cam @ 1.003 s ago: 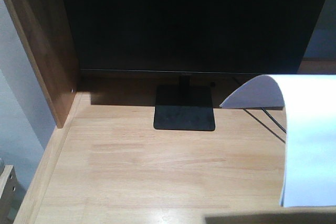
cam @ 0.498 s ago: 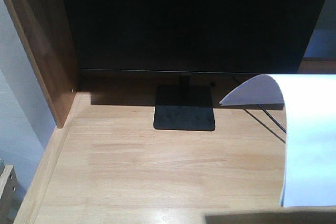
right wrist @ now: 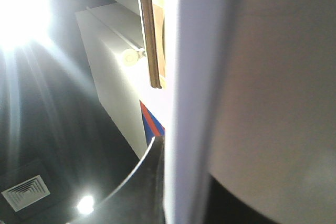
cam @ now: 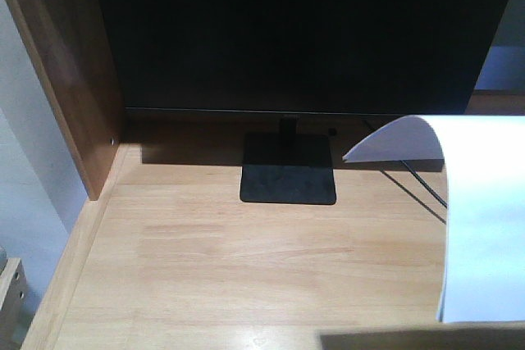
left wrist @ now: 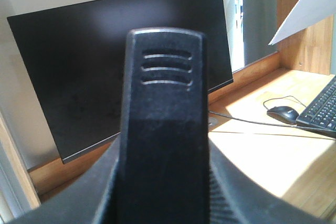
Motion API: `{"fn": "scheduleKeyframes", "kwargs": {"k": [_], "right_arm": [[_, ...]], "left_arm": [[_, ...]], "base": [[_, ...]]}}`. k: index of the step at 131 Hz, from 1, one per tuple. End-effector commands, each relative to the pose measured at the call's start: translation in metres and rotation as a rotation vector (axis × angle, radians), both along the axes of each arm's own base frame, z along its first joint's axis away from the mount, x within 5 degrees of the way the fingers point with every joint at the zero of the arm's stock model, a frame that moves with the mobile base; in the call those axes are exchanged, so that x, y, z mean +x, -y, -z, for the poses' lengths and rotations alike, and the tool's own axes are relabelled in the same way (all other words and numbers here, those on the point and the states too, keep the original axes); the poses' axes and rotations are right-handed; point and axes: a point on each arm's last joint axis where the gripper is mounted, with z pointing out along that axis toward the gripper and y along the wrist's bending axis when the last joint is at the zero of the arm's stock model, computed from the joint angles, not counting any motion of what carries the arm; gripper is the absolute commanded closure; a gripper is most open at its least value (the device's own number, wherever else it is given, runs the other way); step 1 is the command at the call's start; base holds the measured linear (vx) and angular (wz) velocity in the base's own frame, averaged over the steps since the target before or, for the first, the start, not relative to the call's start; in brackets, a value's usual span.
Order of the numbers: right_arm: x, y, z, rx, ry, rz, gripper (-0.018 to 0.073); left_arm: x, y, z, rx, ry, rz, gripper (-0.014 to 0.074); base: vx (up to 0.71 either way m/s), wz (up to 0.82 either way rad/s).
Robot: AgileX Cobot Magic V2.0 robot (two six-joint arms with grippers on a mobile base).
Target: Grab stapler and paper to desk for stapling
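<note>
Hardly anything has shifted in the last second: the paper (cam: 484, 219) has the same curl, its drooping corner only a touch higher against the monitor's (cam: 287, 30) lower edge. It stands raised at the right side of the counter (cam: 246, 260), its top bending over toward the monitor stand (cam: 288, 170) and casting a shadow below. From the right wrist, the white sheet fills most of the view, and the right hand (right wrist: 157, 182) grips it, one dark finger lying against its face. From the left wrist, the left hand (left wrist: 163, 203) is closed narrow on the stapler (left wrist: 164, 103), a black body with three ribs rising between the fingers, held up in front of the monitor. A mouse (left wrist: 282, 114) and keyboard (left wrist: 321, 109) lie on the counter beyond.
</note>
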Motion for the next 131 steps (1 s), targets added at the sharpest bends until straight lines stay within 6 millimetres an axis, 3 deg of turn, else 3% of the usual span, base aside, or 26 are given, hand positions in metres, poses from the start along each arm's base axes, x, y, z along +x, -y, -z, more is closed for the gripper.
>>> {"fn": "scheduleKeyframes", "kwargs": {"k": [1,27,57,89,131], "right_arm": [[-0.004,0.001,-0.009,0.011,0.057,0.000,0.0565],[-0.004,0.001,-0.009,0.011,0.057,0.000,0.0565],[-0.004,0.001,-0.009,0.011,0.057,0.000,0.0565],[-0.004,0.001,-0.009,0.011,0.057,0.000,0.0565],[-0.004,0.001,-0.009,0.011,0.057,0.000,0.0565]], "left_arm": [[0.008,0.002,-0.022,-0.099,0.098,-0.014,0.0596],[0.045,0.020,-0.025,-0.067,-0.001,-0.021,0.0596],[0.110,0.056,-0.016,0.036,-0.136,0.021,0.0596],[0.172,0.098,0.016,0.237,-0.208,0.169,0.0596],[0.226,0.131,0.070,0.459,-0.244,0.345,0.0596]], "base": [[0.00,0.00],[0.00,0.00],[0.00,0.00],[0.00,0.00],[0.00,0.00]]}}
